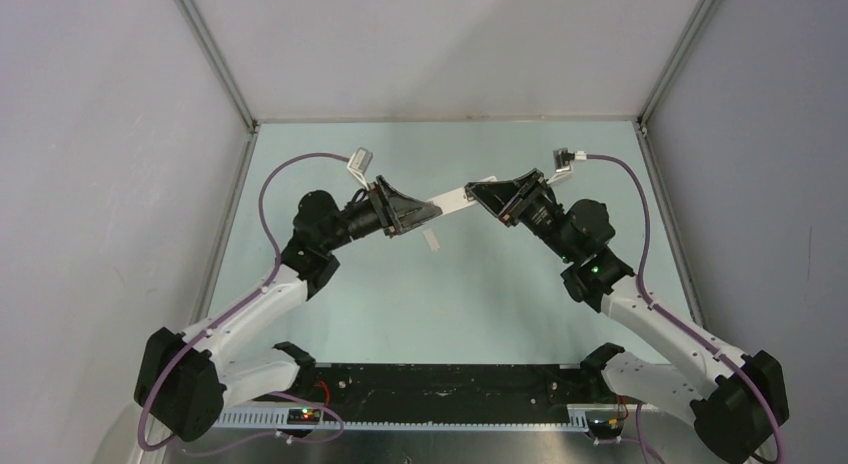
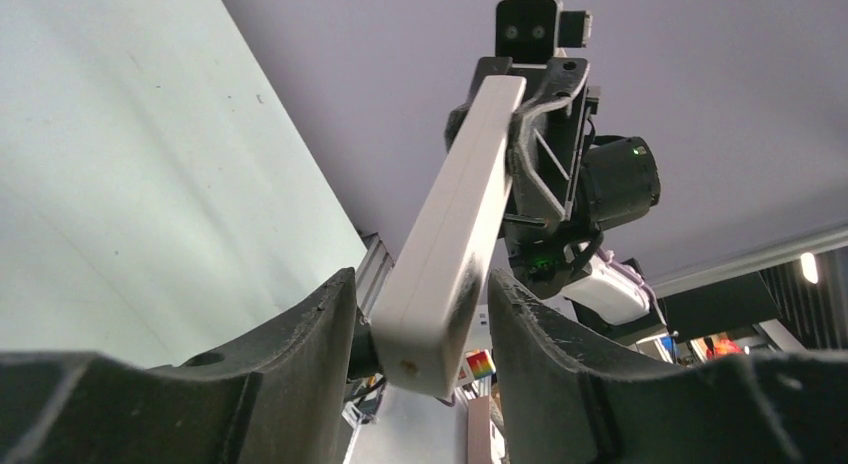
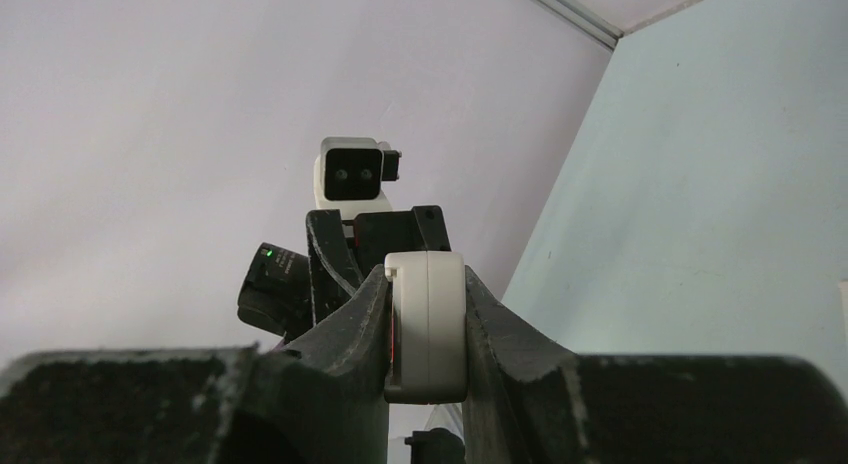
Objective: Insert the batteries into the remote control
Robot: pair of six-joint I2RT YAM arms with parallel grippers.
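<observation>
- White remote control [image 1: 458, 195] is hanging in mid-air above the table [image 1: 450, 314], its long axis running between both claws.
- Left gripper [image 2: 420, 299] is still open around one end, right gripper [image 3: 425, 284] is pinching the other.
- Batteries aren't showing anywhere; neither arm is sitting nearer, both are tied up.

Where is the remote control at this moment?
Top view: the remote control is held centrally over the table's far half, one end gripped by the right claw, the left claw still open around the other, a small white piece lying just nearer the bases.
</observation>
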